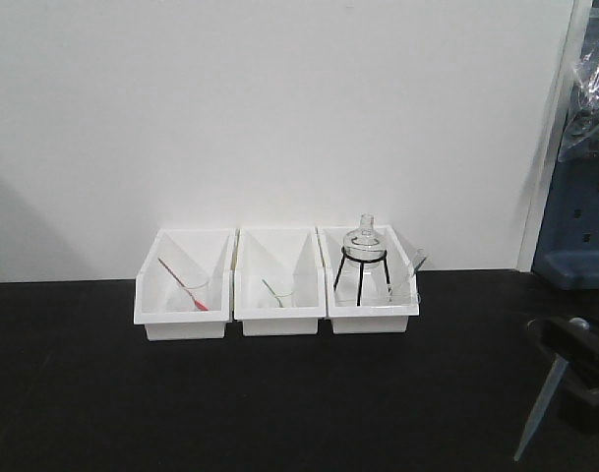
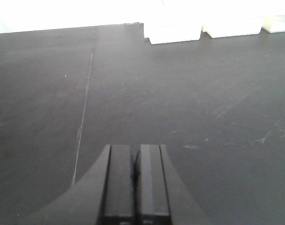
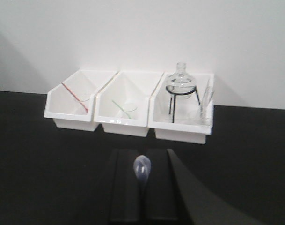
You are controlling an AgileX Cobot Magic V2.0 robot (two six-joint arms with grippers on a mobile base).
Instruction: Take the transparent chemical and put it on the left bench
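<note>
While your right gripper [image 3: 141, 159] clamps the transparent chemical [image 1: 540, 408], it hangs tip-down above the left bench [image 1: 181, 403].
Your left gripper [image 2: 135, 151] is closed, low over the black top — three white bins [image 1: 279, 317] sit against the wall [image 1: 279, 98].

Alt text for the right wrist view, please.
The right gripper holds a clear pipette, its bulb showing between the shut fingers, above a black bench. Ahead, three white bins stand in a row against a white wall.
</note>
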